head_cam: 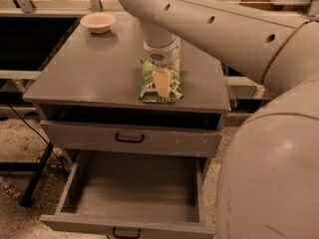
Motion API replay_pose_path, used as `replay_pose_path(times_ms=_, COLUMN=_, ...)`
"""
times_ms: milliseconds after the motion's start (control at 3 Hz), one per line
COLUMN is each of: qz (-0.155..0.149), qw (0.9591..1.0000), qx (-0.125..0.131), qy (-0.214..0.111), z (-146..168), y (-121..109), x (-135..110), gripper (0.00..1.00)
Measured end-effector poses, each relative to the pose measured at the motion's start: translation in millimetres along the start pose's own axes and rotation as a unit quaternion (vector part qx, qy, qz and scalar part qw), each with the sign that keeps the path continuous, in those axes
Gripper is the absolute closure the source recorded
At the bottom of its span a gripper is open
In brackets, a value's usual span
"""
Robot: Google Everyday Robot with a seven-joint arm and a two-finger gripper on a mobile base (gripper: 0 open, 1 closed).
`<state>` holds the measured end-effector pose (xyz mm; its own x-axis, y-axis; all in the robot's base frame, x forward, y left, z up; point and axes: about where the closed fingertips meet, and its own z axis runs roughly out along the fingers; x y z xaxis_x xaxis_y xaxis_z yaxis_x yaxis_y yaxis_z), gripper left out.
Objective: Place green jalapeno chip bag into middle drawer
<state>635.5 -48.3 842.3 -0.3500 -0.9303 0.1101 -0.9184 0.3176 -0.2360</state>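
The green jalapeno chip bag (147, 86) lies on the grey cabinet top (94, 71), near its front edge. My gripper (161, 82) comes straight down onto the bag from the arm above. One pale finger (162, 83) presses into the bag's middle and the foil bunches up around it; the other finger is hidden behind. The gripper is still closing on the bag, which still rests on the top. The middle drawer (75, 180) is pulled wide open below, its box interior bare, with a small black handle (125, 232) at the front.
A beige bowl (97, 22) stands at the back left of the cabinet top. A shut grey drawer front (129, 138) sits directly above the open drawer. My large pale arm fills the right side. A black leg and cables lie on the speckled floor at left.
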Motion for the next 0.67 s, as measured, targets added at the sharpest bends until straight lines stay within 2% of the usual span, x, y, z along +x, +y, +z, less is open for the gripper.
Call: replay_pose_path(times_ms=667, qz=0.000, qw=1.0000, qx=0.000, qy=0.000, z=0.0, y=0.0, x=0.0, gripper=0.88)
